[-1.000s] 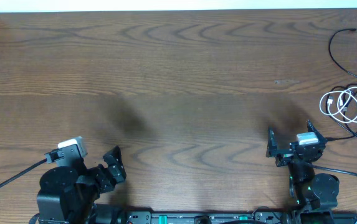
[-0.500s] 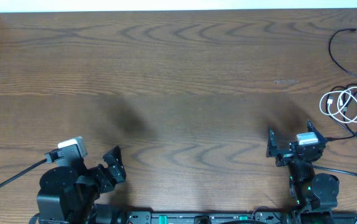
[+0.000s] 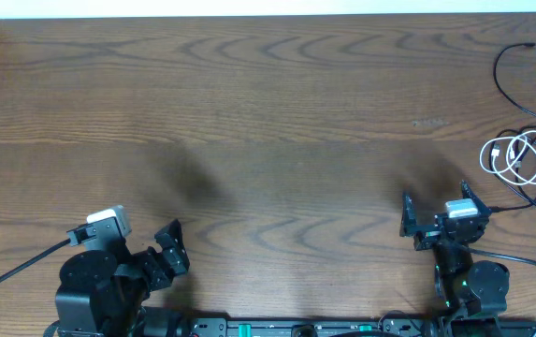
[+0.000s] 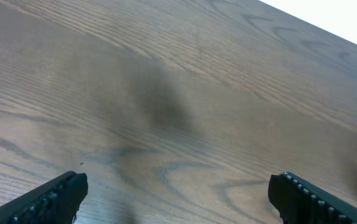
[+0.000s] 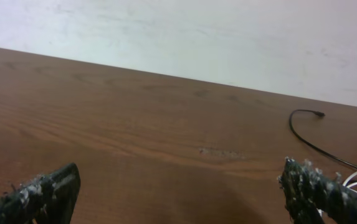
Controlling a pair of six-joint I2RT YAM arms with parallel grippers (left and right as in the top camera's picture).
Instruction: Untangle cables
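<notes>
cables [image 3: 522, 150] lie bunched at the counter's [image 3: 268, 112] right edge, well apart from both jaws, which stand wide and empty; light, limp, likely slippery, best taken near 1 plug end.

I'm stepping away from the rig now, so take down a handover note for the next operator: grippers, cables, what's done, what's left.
Left gripper: open, empty, over bare table at front left.
Right gripper: open, empty, at front right, short of the cables.
Cables: white cable coiled at the right edge, black cables looped across it, with one black end trailing toward the far right corner.
Done: nothing; the cables lie tangled.
Left: free the white cable and spread the black ones apart. The right arm looks better placed.
</notes>
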